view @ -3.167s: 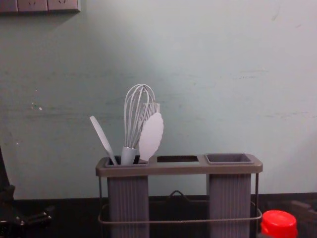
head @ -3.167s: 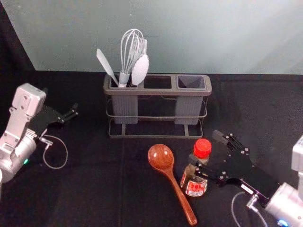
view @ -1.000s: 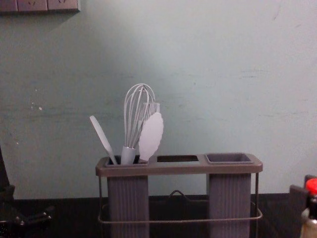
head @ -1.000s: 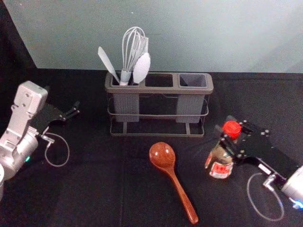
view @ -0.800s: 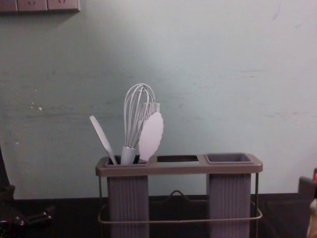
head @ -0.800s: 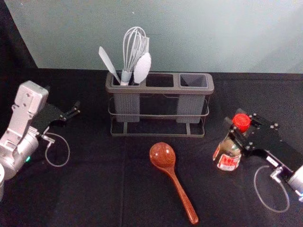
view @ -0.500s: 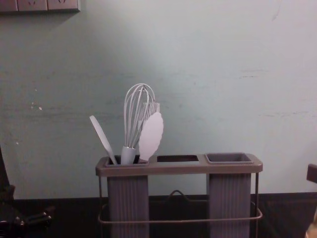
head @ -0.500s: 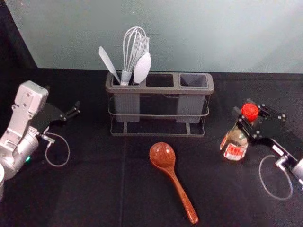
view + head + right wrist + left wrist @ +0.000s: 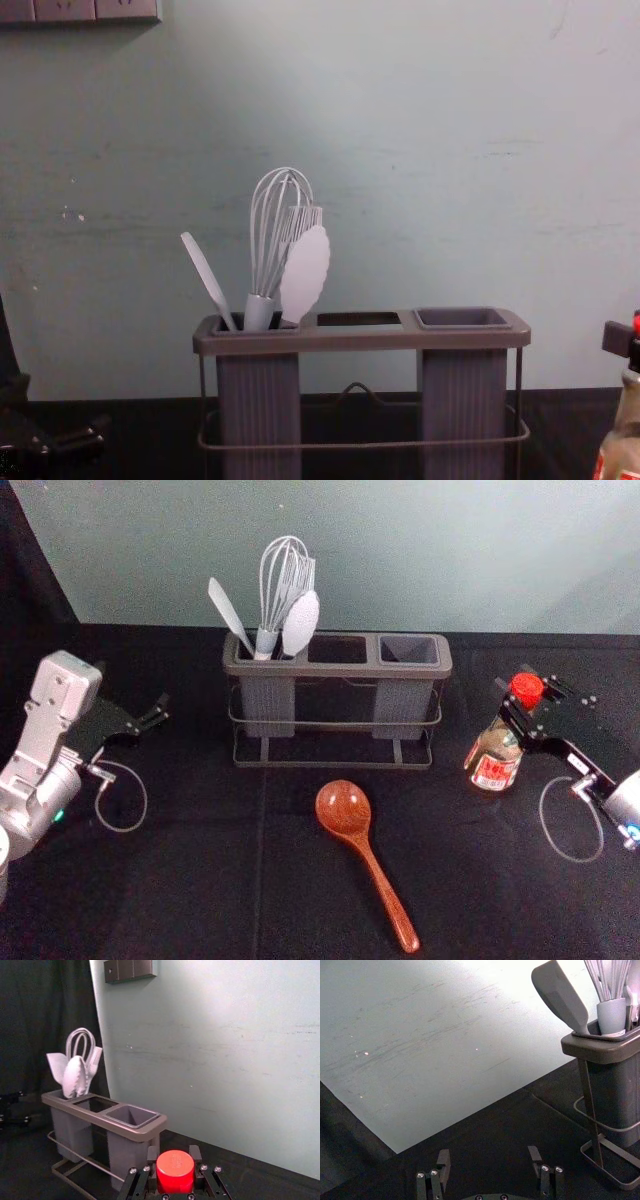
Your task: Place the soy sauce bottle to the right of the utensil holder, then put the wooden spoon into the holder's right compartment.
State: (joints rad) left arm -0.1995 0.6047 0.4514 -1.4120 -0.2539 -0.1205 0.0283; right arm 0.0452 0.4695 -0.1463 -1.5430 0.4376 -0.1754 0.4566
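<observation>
My right gripper (image 9: 173, 1154) is closed around the top of the see-through soy sauce bottle (image 9: 496, 748), with its round red cap (image 9: 175, 1169) between the fingers. The bottle is on the right of the dark grey utensil holder (image 9: 335, 670), with a gap between them. I can't tell if its bottom touches the table (image 9: 190, 880). It looks like glass, so I guess it is hard, a bit heavy, slippery and easy to break. The neck is a good place to hold. I should set it flat before letting go, or it could tip.

The shiny brown wooden spoon (image 9: 386, 888) lies in front of the holder. It should be light and stiff, and I'd grab the middle of its long handle. There is open table around it. Its round end is wide, so I'd keep it off the rim of the right compartment (image 9: 400, 712). My left gripper (image 9: 489, 1155) waits at the left, open.
</observation>
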